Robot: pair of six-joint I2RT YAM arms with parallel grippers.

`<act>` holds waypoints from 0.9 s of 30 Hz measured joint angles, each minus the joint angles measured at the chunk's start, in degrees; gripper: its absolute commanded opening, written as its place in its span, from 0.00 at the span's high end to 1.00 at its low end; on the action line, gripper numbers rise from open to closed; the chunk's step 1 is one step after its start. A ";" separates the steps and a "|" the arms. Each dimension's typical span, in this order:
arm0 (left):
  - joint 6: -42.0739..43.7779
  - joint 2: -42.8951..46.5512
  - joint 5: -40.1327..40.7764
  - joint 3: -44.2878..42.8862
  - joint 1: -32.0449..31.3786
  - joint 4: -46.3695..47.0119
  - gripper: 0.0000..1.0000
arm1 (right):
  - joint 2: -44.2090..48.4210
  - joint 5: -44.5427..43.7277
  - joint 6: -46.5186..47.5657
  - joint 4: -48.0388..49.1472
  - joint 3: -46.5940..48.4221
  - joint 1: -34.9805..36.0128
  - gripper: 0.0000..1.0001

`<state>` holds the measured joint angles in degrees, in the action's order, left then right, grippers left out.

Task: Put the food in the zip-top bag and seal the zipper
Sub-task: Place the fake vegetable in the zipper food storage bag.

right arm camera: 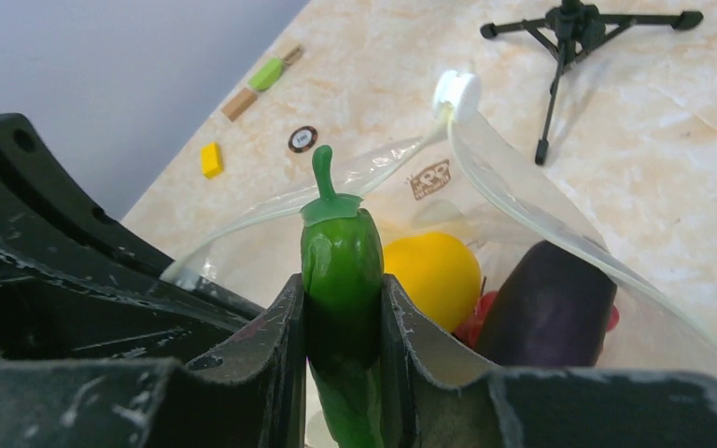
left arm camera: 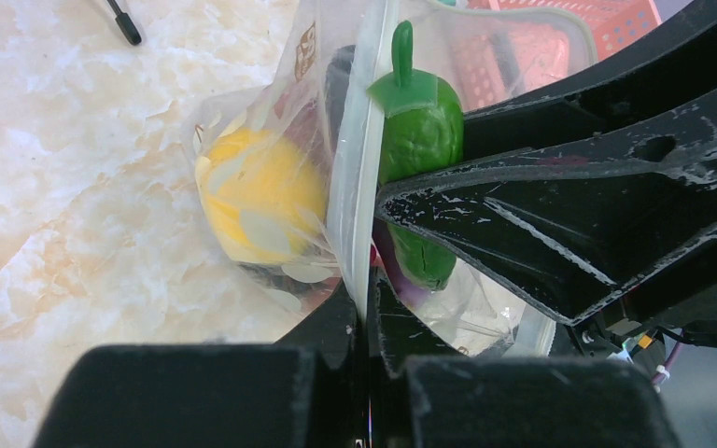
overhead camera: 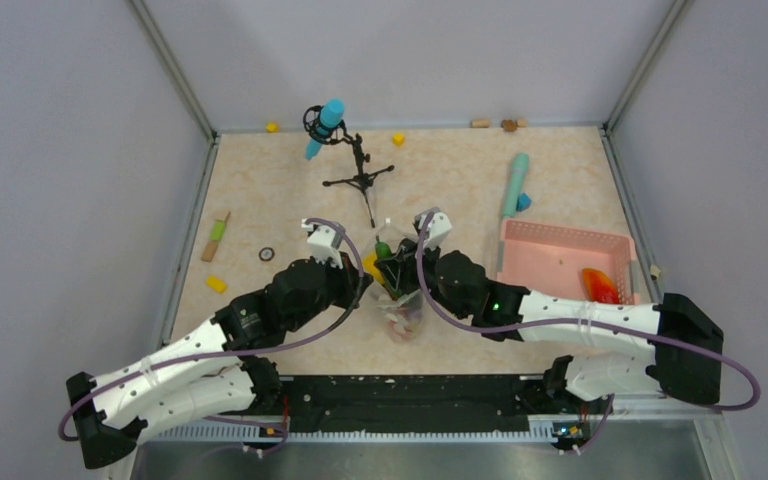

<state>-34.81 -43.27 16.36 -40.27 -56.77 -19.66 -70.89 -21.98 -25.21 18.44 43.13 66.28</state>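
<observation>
"So, where's the food?"
"I see the lemon (right arm camera: 434, 275) and a purple piece (right arm camera: 546, 303) inside the bag (right arm camera: 523, 191). My right end effector (right arm camera: 341, 301) clamps the pepper (right arm camera: 341, 252) at the bag's mouth."
"And the other?"
"My left end effector (left arm camera: 366, 301) is pinched tight on the zipper (left arm camera: 350, 187)."

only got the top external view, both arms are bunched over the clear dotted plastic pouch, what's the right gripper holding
Observer: The right gripper is clamped on a green plastic toy pepper at the open mouth of the clear dotted pouch.
Operator: and the left one
Observer: The left gripper is shut on the narrow white zipper strip along the pouch's edge.
Operator: anything inside yet
Observer: Yes, a yellow plastic lemon and a dark purple piece already sit inside.
</observation>
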 measured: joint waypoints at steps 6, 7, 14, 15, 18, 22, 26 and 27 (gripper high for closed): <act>0.00 -0.02 -0.04 0.13 0.00 0.28 1.00 | 1.05 -0.20 -0.96 -2.45 -0.48 0.00 0.66; 0.00 -0.02 -0.02 0.20 0.00 0.39 1.00 | 1.27 0.00 -0.96 -2.64 -0.50 0.00 0.63; -0.02 -0.04 -0.07 0.26 0.00 0.79 1.00 | 3.43 2.62 -0.74 -2.54 -2.14 0.02 0.49; 0.00 -0.09 -0.09 0.26 0.00 0.83 1.00 | 3.98 2.80 -0.63 -2.49 -2.67 0.04 0.48; 0.00 -0.15 -0.28 0.26 0.00 0.90 1.00 | 5.35 3.43 -0.39 -2.25 -3.89 0.07 0.45; 0.00 -0.15 -0.33 0.31 0.00 1.18 1.00 | 7.04 3.67 0.15 -2.25 -4.24 0.07 0.29; 0.00 -0.15 -0.46 0.33 0.00 1.22 1.00 | 8.98 3.98 2.27 -3.34 -3.87 0.07 0.01; 0.00 -0.15 -0.46 0.33 0.00 1.22 1.00 | 9.35 3.96 2.69 -3.98 -3.48 0.09 0.01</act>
<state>-34.81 -43.42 15.90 -39.94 -56.77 -18.44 -61.54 -18.02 -22.52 14.46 39.66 66.37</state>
